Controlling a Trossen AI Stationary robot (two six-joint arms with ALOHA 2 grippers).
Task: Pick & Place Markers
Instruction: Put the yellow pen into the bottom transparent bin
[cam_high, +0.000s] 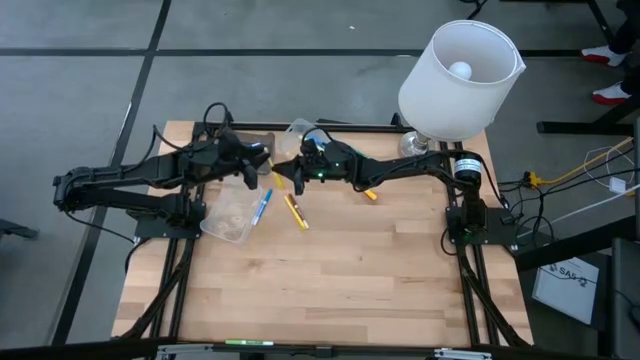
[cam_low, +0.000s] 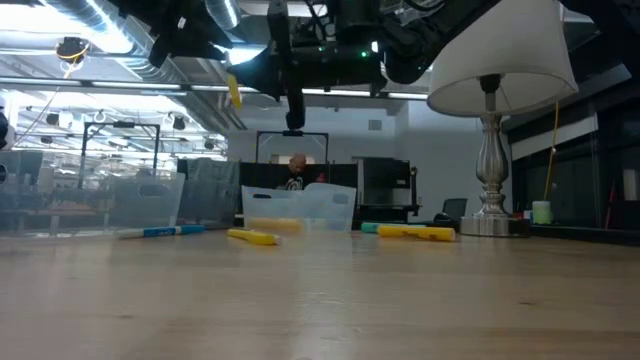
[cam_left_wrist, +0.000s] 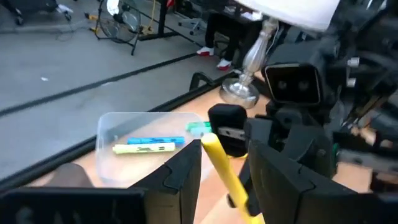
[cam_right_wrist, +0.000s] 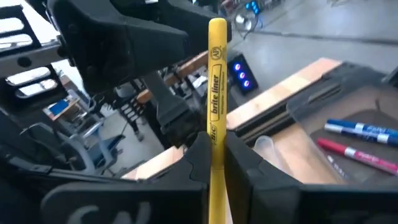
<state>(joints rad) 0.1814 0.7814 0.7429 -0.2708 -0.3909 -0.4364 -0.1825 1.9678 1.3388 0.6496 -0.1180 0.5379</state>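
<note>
My right gripper (cam_right_wrist: 217, 148) is shut on a yellow marker (cam_right_wrist: 217, 87) printed "brite liner", high above the table's far left part. My left gripper (cam_left_wrist: 224, 158) faces it from the table's left (cam_high: 255, 170), open, and the marker (cam_left_wrist: 221, 167) shows between its fingers. A blue marker (cam_high: 262, 206), a yellow one (cam_high: 296, 211) and an orange-yellow one (cam_high: 370, 196) lie flat on the wood. A clear container (cam_left_wrist: 112, 127) holds yellow, blue and green markers. Another (cam_right_wrist: 373, 106) holds a blue and a red one. My right gripper pinches the marker's barrel just below the print (cam_right_wrist: 216, 142) between its two fingers. The fingers come about level from the table's right and lie across the marker. The marker stands roughly upright, clear of the table (cam_low: 233, 90). My left gripper: I cannot tell whether its fingers (cam_left_wrist: 180, 177) touch the marker.
A clear container (cam_high: 230, 215) sits under the left arm, and others (cam_high: 298, 132) stand at the far edge. A lamp with a white shade (cam_high: 455, 80) stands at the far right corner. The near half of the wooden table (cam_high: 340, 280) is bare.
</note>
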